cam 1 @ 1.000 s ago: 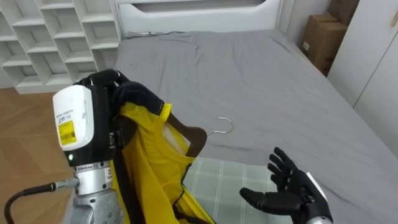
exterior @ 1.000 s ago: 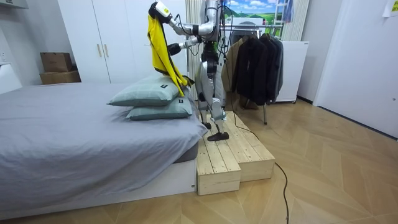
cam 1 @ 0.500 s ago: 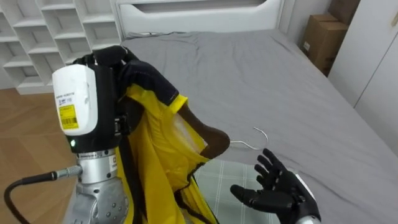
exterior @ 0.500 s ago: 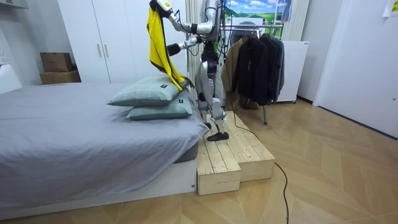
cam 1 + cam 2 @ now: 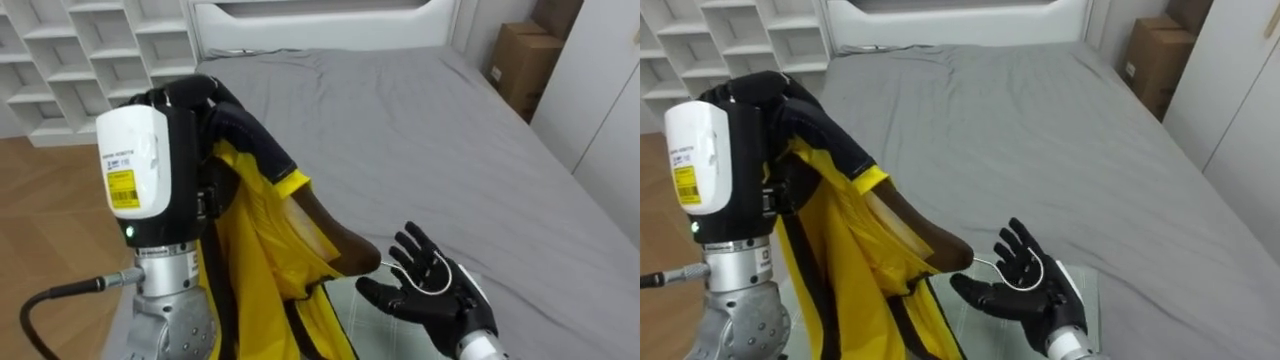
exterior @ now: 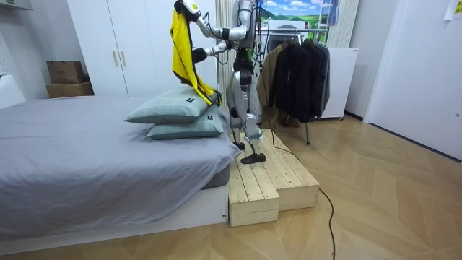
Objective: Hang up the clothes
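Robot: stands on the low pale wooden step platform [image 6: 263,180] at the bed's side, next to the pillows, both arms out over the bed.
Left robot hand [image 5: 180,98]: raised high gripping the shirt & hanger at the shoulder. Fingers are closed on the cloth.
Shirt: yellow cloth shirt with black trim [image 5: 250,250] hangs from the left robot hand, down along the forearm. A black part w/ a yellow edge lies over the top. In the room view its lower end comes close to the top pillow; can't tell if it touches.
Hanger: dark brown wooden hanger [image 5: 335,238] sits inside the shirt, one shoulder end poking out twd the right robot hand. Its thin metal hook [image 5: 432,280] lies across that hand's fingers.
Right robot hand [image 5: 425,298]: lower down, palm up, fingers spread & nearly straight, gripping nothing. Only the hook rests on it.
Pillows: two pale green stacked pillows [image 6: 173,110] at the bed's near end, below the shirt.
Bed: wide bed w/ plain grey cover [image 5: 400,120], white headboard at the far end.
Behind robot: metal rack of dark hanging garments [image 6: 296,72].
Bkgd: white cubby shelf unit [image 5: 80,50] past the bed's left; brown cardboard box [image 5: 520,60] at far right.
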